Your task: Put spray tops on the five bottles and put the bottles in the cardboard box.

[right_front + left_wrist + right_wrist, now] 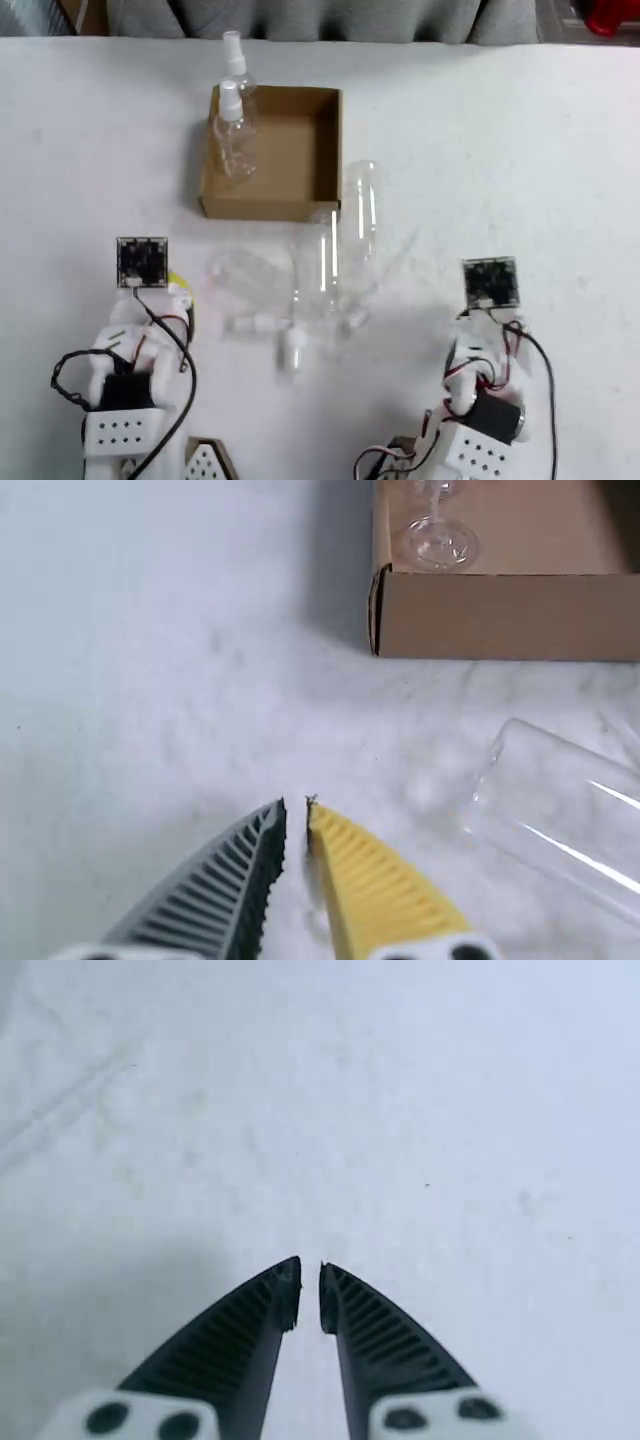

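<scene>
While poised well to the near side of the cardboard box, closed down to a sliver and gripping nothing: left gripper, with one ribbed finger grey and the other yellow; right gripper, with both ribbed fingers black. All four fingers taper to points over the matte white table.

Farther on, still short of the box's near wall: three loose spray tops, white, small and stubby, strewn close together.

Between these and the box: three uncapped bottles, clear plastic, cylindrical, lying flat.
- First lying bottle: off the box's near-left corner, long axis roughly along the near wall, flat base turned away from the other two.
- Second lying bottle: long axis running toward the near wall.
- Third lying bottle: parallel to the second, far end beside the box's right wall. Neck end of these two not to be told through the glare.

The box itself: brown corrugated card, shallow, open-topped, roughly square.

Inside, against the left wall: capped bottle, upright, clear with a white sprayer.

At the far-left corner: rear bottle, likewise upright and capped; whether inside or just beyond the far wall not to be told.
</scene>
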Controlling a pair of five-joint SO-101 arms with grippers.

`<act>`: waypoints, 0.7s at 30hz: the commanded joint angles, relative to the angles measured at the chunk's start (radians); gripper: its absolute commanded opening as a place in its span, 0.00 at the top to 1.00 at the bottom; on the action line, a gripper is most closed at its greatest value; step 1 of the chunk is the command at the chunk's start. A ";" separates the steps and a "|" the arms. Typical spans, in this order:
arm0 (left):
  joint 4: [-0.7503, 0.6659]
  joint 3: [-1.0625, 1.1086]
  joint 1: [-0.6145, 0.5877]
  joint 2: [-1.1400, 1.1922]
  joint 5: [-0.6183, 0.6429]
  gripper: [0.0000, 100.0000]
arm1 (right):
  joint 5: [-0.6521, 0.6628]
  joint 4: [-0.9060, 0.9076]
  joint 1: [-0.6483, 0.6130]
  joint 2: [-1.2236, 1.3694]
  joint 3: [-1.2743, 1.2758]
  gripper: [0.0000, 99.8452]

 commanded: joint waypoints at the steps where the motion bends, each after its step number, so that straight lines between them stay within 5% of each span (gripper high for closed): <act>1: 0.000 -0.003 -0.008 -0.022 -0.011 0.95 | 0.011 0.036 0.045 -0.005 0.012 0.98; 6: -0.008 -0.003 -0.007 -0.024 -0.018 0.95 | 0.020 0.044 0.022 -0.002 0.012 0.98; 13: 0.015 -0.086 0.031 -0.024 -0.387 0.95 | 0.068 0.065 0.015 -0.002 0.012 0.98; 21: 0.175 -0.338 0.159 -0.016 -0.658 0.95 | 0.074 0.071 0.015 -0.002 0.012 0.98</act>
